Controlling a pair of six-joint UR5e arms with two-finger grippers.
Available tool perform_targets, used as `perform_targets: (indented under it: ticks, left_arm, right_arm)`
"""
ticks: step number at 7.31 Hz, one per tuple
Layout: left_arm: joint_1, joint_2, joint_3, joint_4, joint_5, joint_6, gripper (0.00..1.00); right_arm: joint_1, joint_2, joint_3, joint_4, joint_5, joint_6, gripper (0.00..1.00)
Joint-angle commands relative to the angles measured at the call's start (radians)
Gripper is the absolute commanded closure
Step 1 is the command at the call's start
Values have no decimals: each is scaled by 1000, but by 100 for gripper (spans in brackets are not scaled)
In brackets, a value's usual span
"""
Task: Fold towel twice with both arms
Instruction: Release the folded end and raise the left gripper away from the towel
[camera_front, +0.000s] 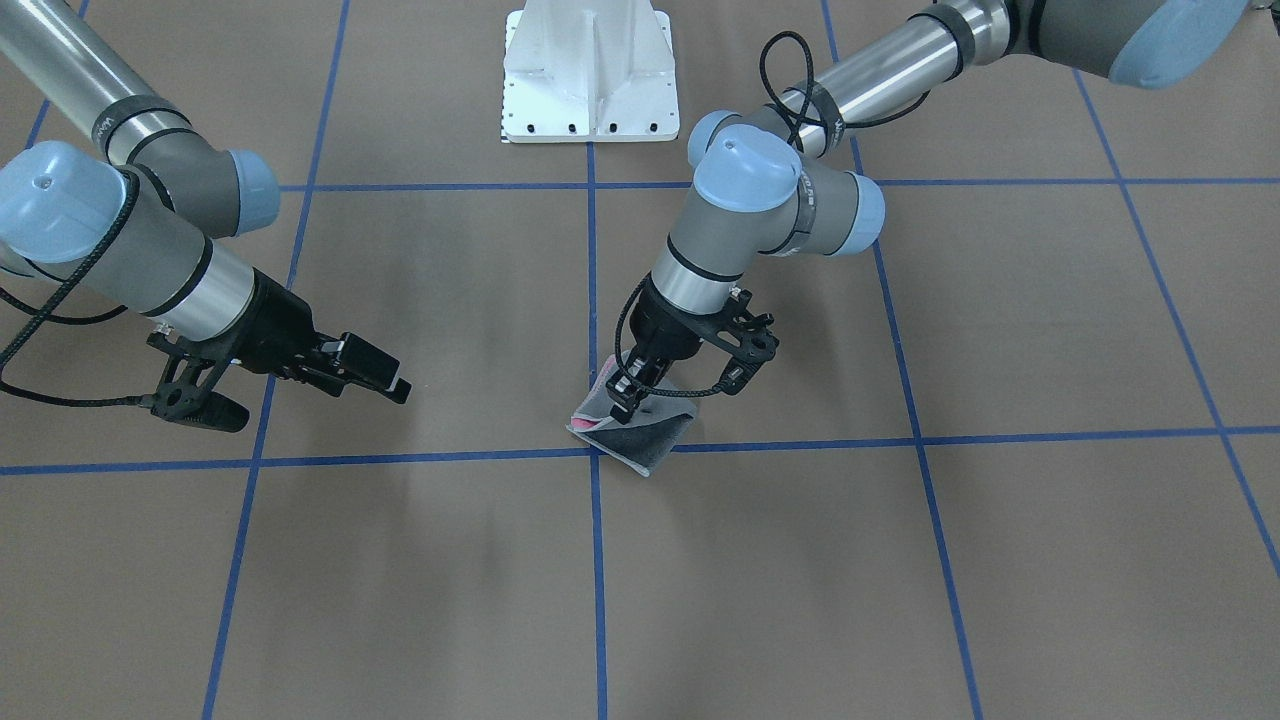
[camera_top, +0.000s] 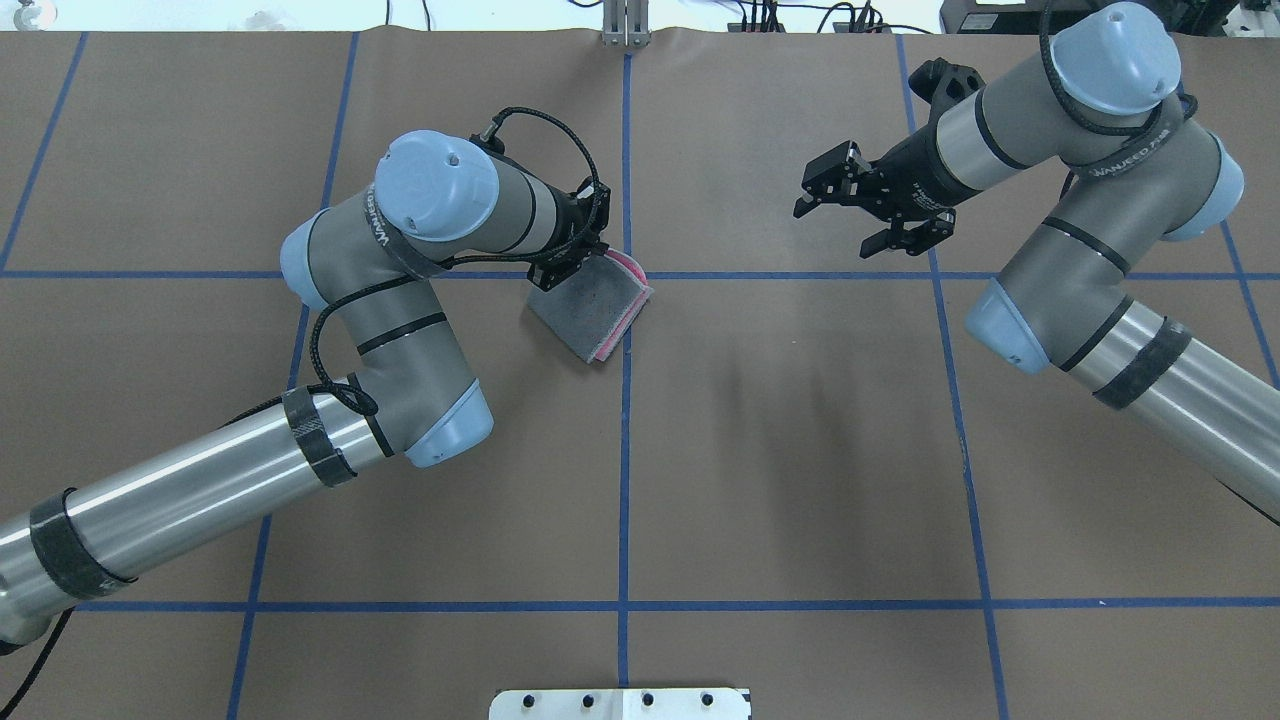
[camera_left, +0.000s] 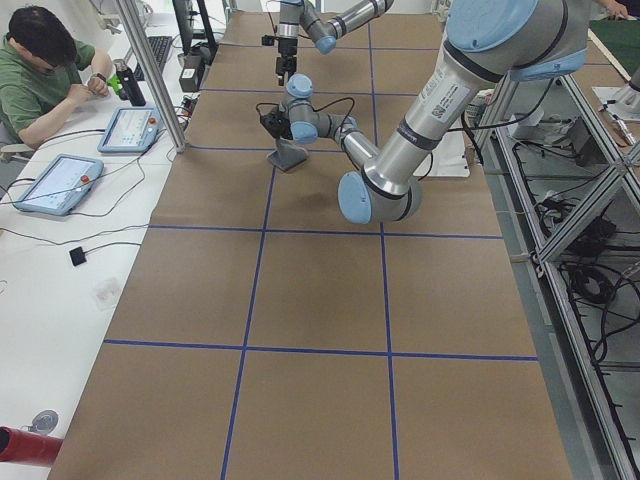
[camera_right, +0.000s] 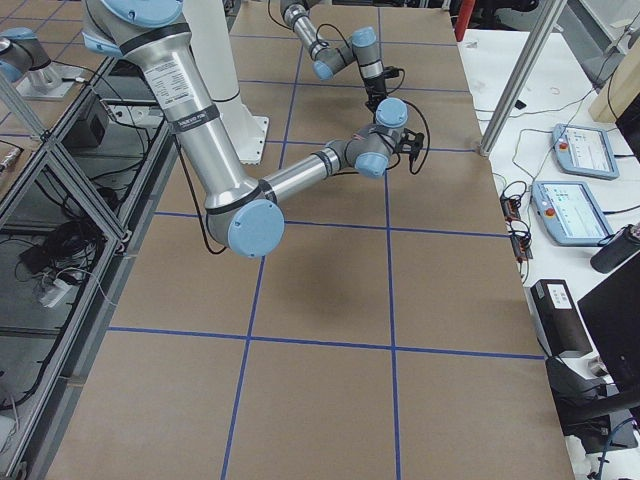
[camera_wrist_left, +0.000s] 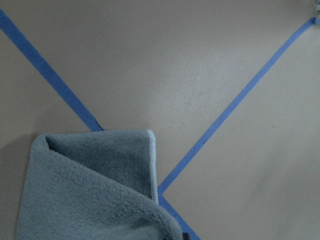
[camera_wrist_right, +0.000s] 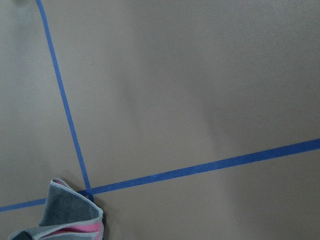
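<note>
The towel (camera_front: 650, 440) lies folded small near the table's middle, dark grey outward with pink showing at its edges (camera_top: 590, 310). My left gripper (camera_front: 624, 398) stands over its edge, shut on an upper layer that lifts slightly. The left wrist view shows the grey fold (camera_wrist_left: 90, 190) rising toward the camera. My right gripper (camera_top: 805, 195) hovers open and empty well to the towel's right, above bare table (camera_front: 398, 382). The right wrist view shows a corner of the towel (camera_wrist_right: 65, 210) at its lower left.
Blue tape lines (camera_top: 625, 450) cross the brown table in a grid. The white pedestal base (camera_front: 590, 70) stands at the robot's side. An operator (camera_left: 40, 70) with tablets (camera_left: 55, 183) sits beyond the far edge.
</note>
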Motion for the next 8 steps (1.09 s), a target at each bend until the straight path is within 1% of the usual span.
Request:
perform_targets:
  ticks: [1,3,5,6,7,8]
  left_arm:
    - [-15,0,29,-12,0,-2,100]
    - [-9,-10,79,-18,1,4,100]
    - [-6,-23,82,-25,1,1,100]
    - [-9,-23,82,-25,1,1,68]
    - [-14,-21,82,-25,3,2,1]
    - [-31,-20,82,-24,3,5,0]
  right_arm:
    - [-2,0,-1,0,0,0,0]
    - [-2,0,-1,0,-2,0,0]
    - [-2,0,-1,0,-3,0,0]
    - [-3,0,-1,0,-3,2,0]
    - [-3,2,-1,-2,-3,3,0]
    - [-5,5,-1,-2,-6,3,0]
